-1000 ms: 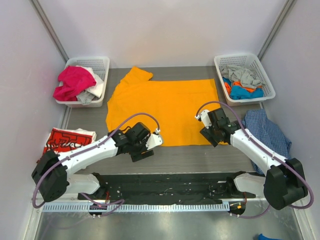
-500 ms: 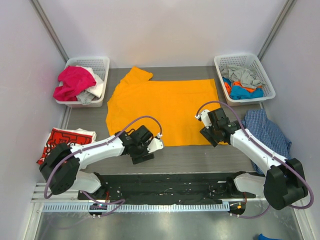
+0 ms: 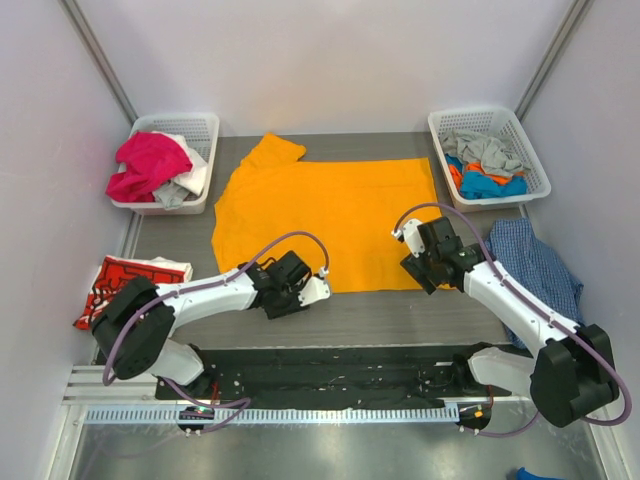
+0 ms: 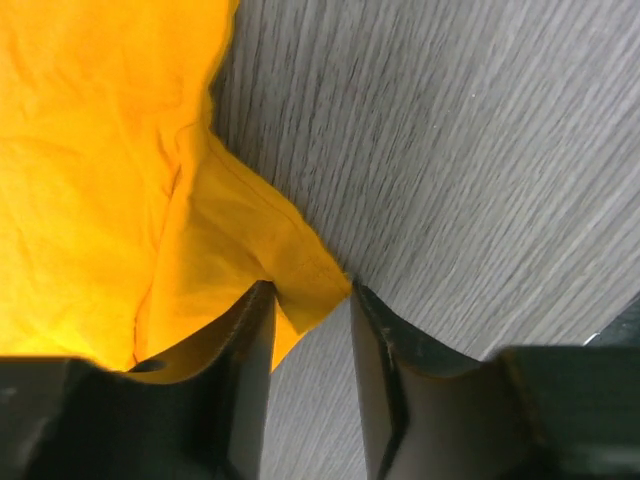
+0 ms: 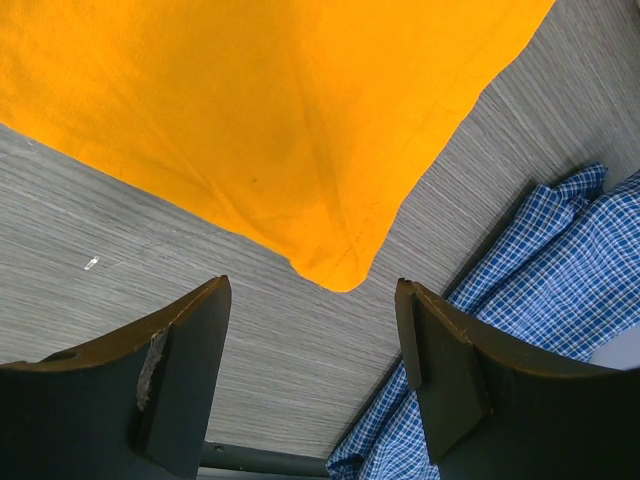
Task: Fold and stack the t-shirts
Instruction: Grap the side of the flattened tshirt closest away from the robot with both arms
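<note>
Grey table, left claw pinching orange t-shirt corner

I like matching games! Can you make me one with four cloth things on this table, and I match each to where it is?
Things:
1. orange t-shirt
2. blue checked shirt
3. pink cloth
4. red t-shirt with white print

Places:
A. in the far left basket
B. folded at the near left edge
C. spread flat in the middle
D. crumpled at the right, beside the right arm

Pairs: 1-C, 2-D, 3-A, 4-B
</note>
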